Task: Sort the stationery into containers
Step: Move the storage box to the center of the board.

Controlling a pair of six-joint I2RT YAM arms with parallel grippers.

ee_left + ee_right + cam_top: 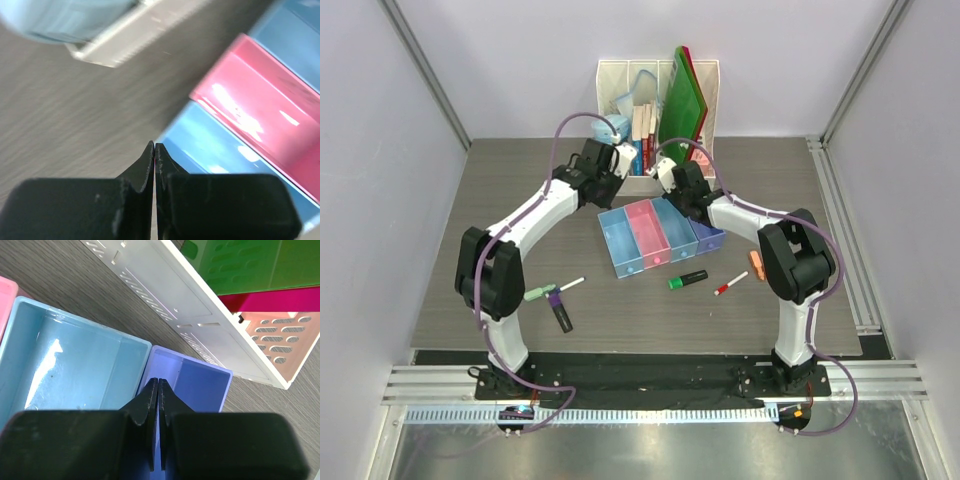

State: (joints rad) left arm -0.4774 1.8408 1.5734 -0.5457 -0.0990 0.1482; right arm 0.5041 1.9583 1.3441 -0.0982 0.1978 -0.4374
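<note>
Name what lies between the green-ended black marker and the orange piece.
A red-capped white pen lies between the marker and the orange piece, in the top external view.

Right gripper (pixel 158 387): I see my two black fingers pressed flat together, tips meeting.
Tip position: over the seam where the light blue tray (pixel 75 365) touches the purple tray (pixel 202 385).
Pink tray (pixel 6 297): just a corner at my left edge, against the light blue tray.
White file rack (pixel 200 315): slotted wall running diagonally behind the trays, near the purple tray.
Inside the rack: a green folder (pixel 250 265) above a magenta folder (pixel 272 302).
Table (pixel 55 270): grey wood grain.
</note>
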